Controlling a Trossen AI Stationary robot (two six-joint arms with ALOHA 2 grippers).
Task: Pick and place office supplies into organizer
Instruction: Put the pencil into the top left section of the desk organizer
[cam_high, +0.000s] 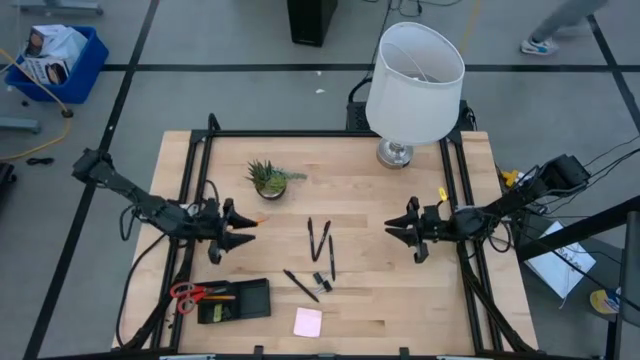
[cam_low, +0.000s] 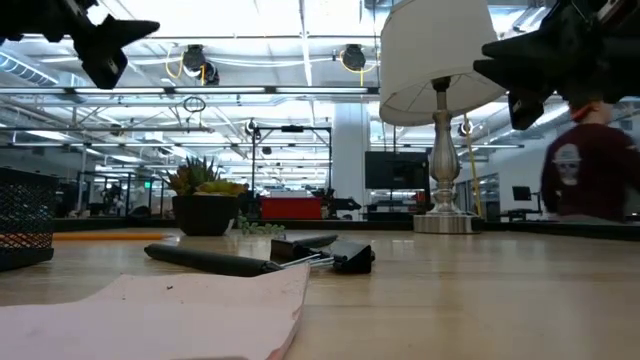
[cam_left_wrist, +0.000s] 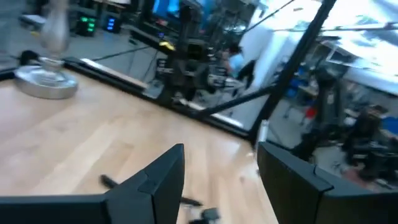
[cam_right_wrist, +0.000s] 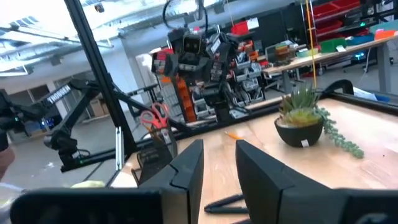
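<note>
Pens (cam_high: 320, 240) lie mid-table, clear of the potted plant (cam_high: 267, 178) and lamp (cam_high: 412, 85); the black organizer (cam_high: 235, 300) near the front-left corner holds the scissors (cam_high: 190, 293). Left gripper (cam_high: 246, 231) and right gripper (cam_high: 393, 226) hover part-open, empty.

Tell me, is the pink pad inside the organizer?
No, the pink pad lies on the bare table, apart from the organizer and to its right in the high view.

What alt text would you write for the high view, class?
Two arms hover over a wooden table, open left gripper and right gripper both empty. Pens lie between them; scissors sit in the organizer, beside a pink pad.
</note>
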